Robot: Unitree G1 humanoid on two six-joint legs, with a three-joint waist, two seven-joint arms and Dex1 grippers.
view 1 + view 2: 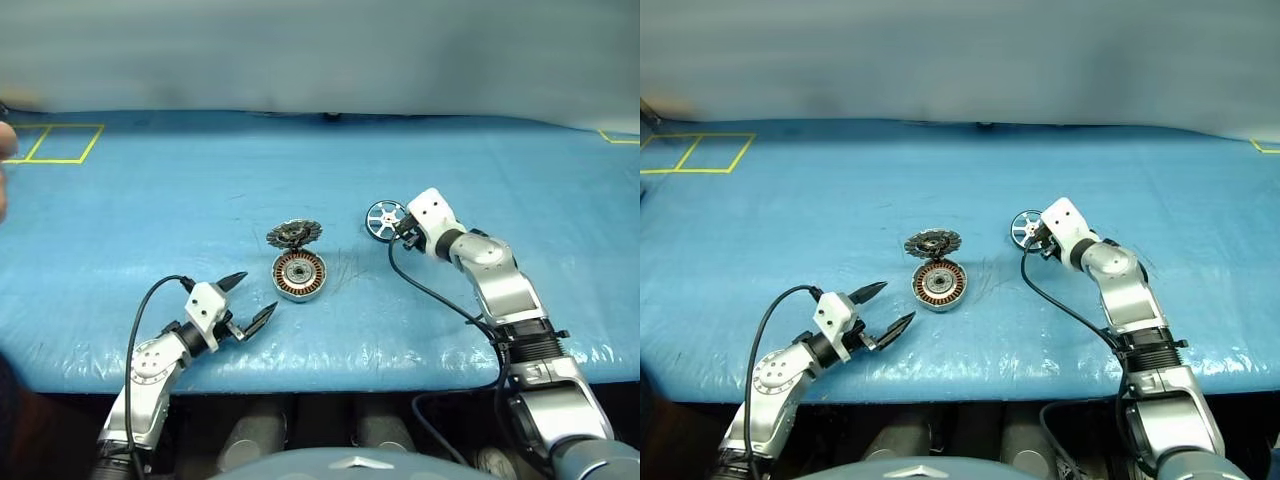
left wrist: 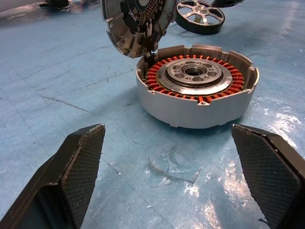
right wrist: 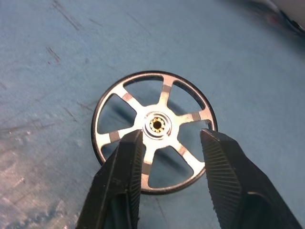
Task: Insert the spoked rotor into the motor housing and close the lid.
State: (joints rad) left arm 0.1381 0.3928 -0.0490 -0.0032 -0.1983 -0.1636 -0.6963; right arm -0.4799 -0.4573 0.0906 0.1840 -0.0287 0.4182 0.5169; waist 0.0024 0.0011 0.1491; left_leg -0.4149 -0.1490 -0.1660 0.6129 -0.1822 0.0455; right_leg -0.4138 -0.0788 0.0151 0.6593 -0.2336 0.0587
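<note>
Where it lies flat, spoked rotor (image 3: pixel 155 131), shiny, six-spoked, dark-rimmed

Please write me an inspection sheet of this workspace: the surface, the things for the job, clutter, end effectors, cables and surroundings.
Surface: blue table cover, wrinkled and scuffed.
Motor housing: on the table's middle, open, copper windings showing, nothing inserted.
Lid: joined to the housing's far rim, tilted up, toothed face showing.
Spoked rotor: on the cover to the housing's right, apart from it.
Clutter: nothing seen.
Left end effector: open, near the housing, touching nothing.
Right end effector: fingers parted over the rotor, not gripping it.
Cables: black cable along the left arm, black cable along the right.
Surroundings: yellow tape marks at the far left; pale wall behind.
</note>
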